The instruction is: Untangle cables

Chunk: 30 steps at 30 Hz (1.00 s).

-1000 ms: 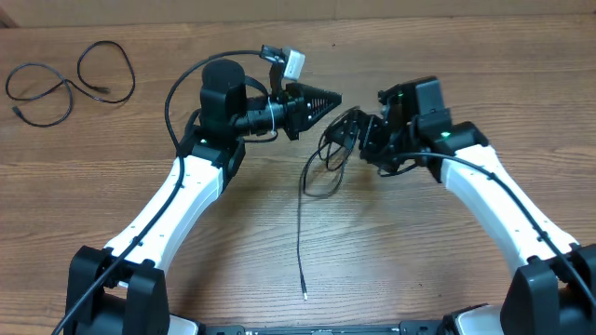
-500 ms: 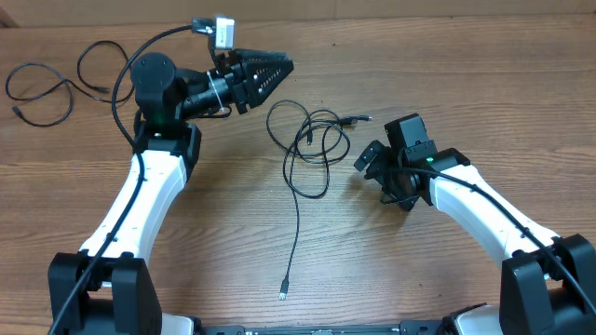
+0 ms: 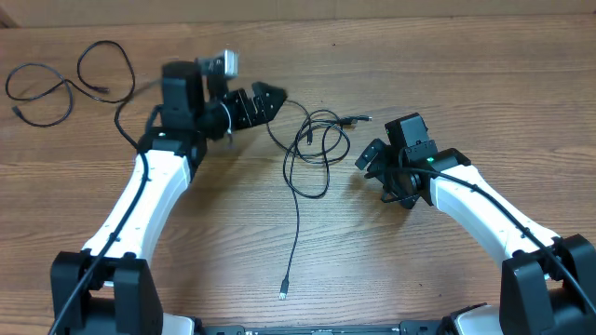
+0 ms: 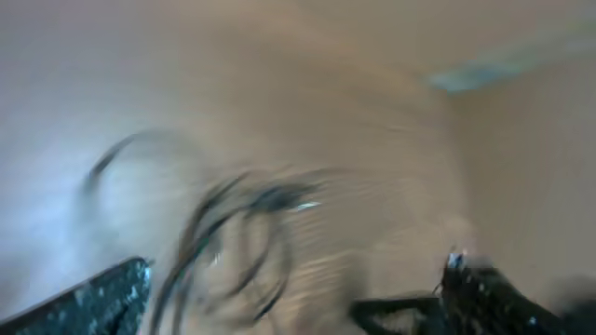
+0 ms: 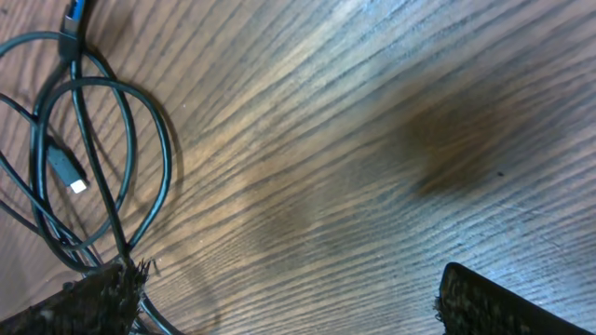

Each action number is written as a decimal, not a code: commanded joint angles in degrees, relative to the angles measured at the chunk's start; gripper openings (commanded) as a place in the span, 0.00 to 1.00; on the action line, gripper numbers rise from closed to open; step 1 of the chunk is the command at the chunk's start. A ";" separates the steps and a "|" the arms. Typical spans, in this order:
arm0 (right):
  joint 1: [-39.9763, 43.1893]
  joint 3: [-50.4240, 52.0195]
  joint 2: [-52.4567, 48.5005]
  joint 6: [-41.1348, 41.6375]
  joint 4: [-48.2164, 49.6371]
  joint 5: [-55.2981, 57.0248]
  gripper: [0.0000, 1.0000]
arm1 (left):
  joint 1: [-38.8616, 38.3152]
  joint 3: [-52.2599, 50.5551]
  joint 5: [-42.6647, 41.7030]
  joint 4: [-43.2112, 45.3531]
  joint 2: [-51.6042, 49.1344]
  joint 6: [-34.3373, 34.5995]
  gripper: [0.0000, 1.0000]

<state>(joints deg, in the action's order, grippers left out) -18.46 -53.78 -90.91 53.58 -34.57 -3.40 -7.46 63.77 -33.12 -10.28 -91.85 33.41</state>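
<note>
A tangle of thin black cables (image 3: 312,149) lies in loops at the table's centre. One long tail runs down to a plug (image 3: 282,295), and another plug (image 3: 358,119) points right. A separate cable (image 3: 56,84) lies curled at the far left. My left gripper (image 3: 271,100) is open just left of the tangle, holding nothing; its wrist view is motion-blurred, with the cables (image 4: 237,233) ahead of the spread fingers (image 4: 102,298). My right gripper (image 3: 375,175) is open to the right of the tangle. In its wrist view the cable loops (image 5: 102,158) pass by its left finger (image 5: 88,302).
The wooden table (image 3: 223,251) spreads below and around the tangle. The arms' own thicker black wires (image 3: 121,112) arc near the left wrist. The table's back edge (image 3: 419,17) runs along the top.
The left gripper was shut and is now open, and that arm has drawn back to the left. The right arm pulled back to the right. The tangle now lies loose on the table.
</note>
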 commanded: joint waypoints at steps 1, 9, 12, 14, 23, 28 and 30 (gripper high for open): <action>0.15 0.17 0.15 -0.26 0.55 1.05 1.00 | -1.88 0.13 22.23 -7.37 -0.72 23.06 1.00; 0.15 0.17 0.15 -0.26 0.85 1.03 1.00 | -5.55 0.13 21.11 -5.01 -5.79 30.29 1.00; 0.15 0.17 0.15 -0.26 0.87 1.03 1.00 | -6.23 0.15 21.38 0.17 -8.79 17.05 0.93; 0.15 0.17 0.15 -0.28 0.87 1.03 1.00 | -6.58 0.15 21.09 5.25 -10.54 4.09 0.98; 0.15 0.17 0.15 -1.53 1.11 2.60 1.00 | -7.10 0.15 30.49 21.14 -17.44 -36.81 1.00; 0.15 0.17 0.15 -1.55 1.09 2.95 1.00 | -7.76 0.15 29.90 26.73 -22.10 -52.59 0.92; 0.15 0.17 0.15 -1.55 1.09 2.95 1.00 | -8.07 0.15 29.88 27.82 -23.91 -58.77 0.86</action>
<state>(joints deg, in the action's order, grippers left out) -18.46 -53.78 -90.91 52.45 -33.71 -1.58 -14.63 63.57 -3.81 16.16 -112.62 -7.33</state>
